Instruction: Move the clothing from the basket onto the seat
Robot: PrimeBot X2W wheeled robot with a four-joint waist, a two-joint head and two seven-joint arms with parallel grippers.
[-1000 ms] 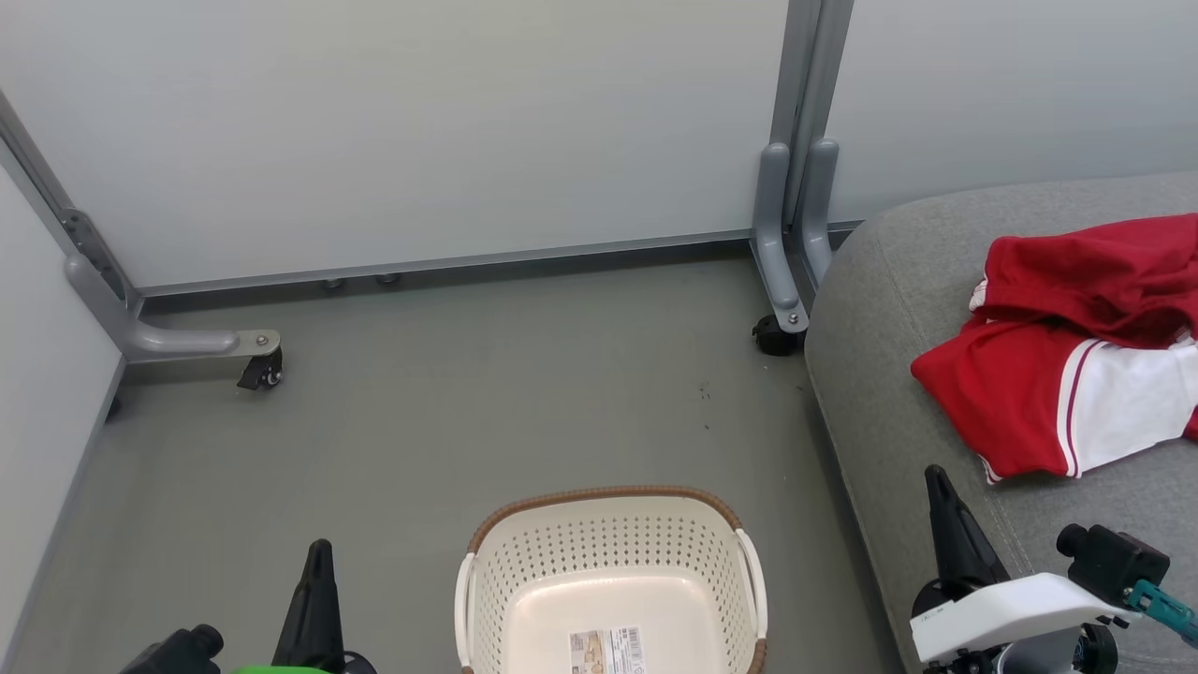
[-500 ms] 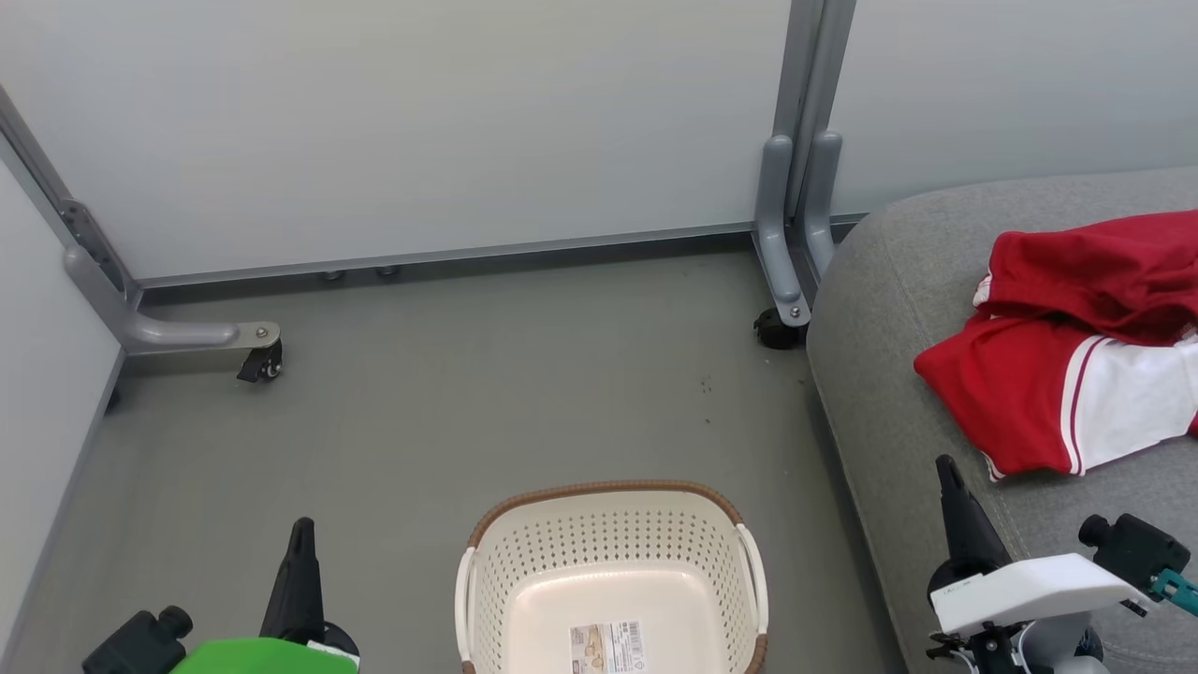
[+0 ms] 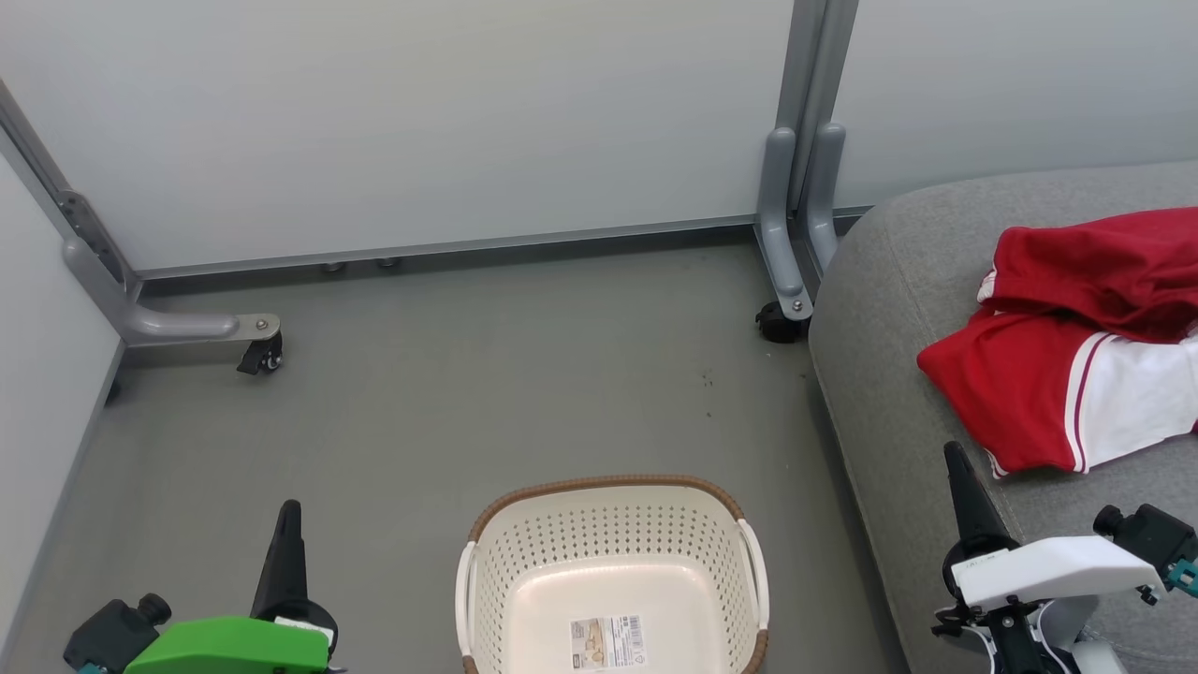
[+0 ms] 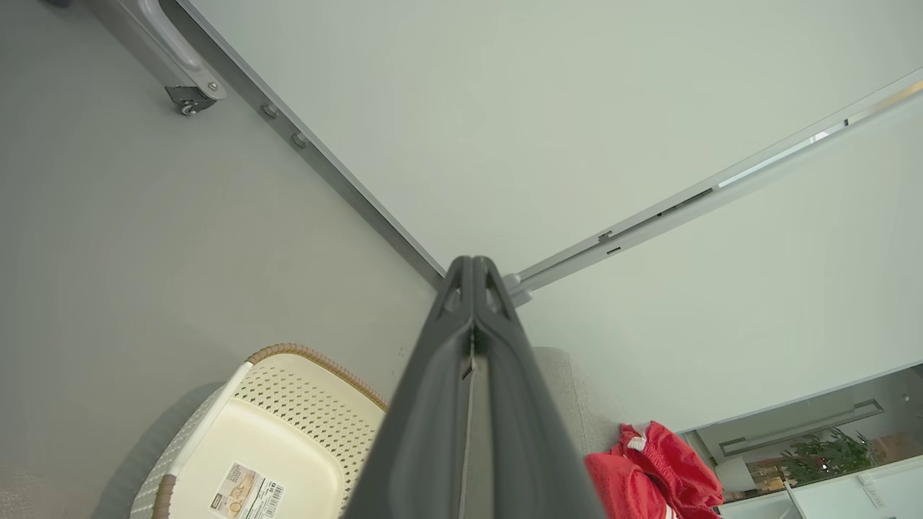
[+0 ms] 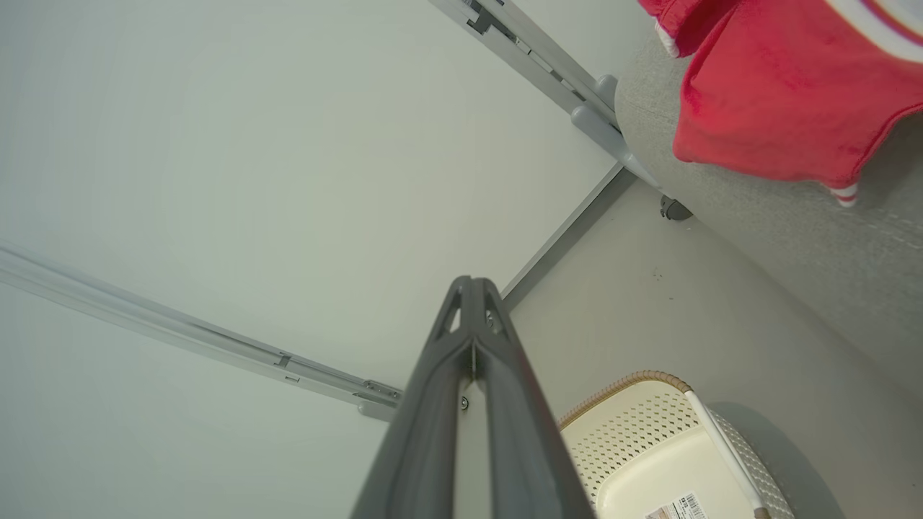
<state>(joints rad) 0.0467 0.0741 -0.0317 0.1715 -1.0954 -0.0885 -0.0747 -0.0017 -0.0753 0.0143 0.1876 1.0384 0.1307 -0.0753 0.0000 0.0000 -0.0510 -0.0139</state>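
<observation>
On seat (image 3: 889, 309): clothing (image 3: 1020, 393) near its edge | basket (image 3: 608, 484) apart, on floor (image 3: 468, 393)

Bright even light, soft shadows, sharp; wrist views distorted.

A: Clothing?
B: Two pieces: plain red garment (image 3: 1095, 271), white-panelled garment (image 3: 1020, 393).
A: Basket, seat?
B: One basket (image 3: 608, 538), one seat (image 3: 889, 309). One label sticker (image 3: 606, 641) too.
A: Grippers?
B: Two: left gripper (image 3: 288, 515), right gripper (image 3: 956, 463).
A: Anything else countable?
B: Casters, two: left caster (image 3: 265, 357), right caster (image 3: 775, 324). Basket handles, two: left handle (image 3: 462, 599), right handle (image 3: 757, 585).
</observation>
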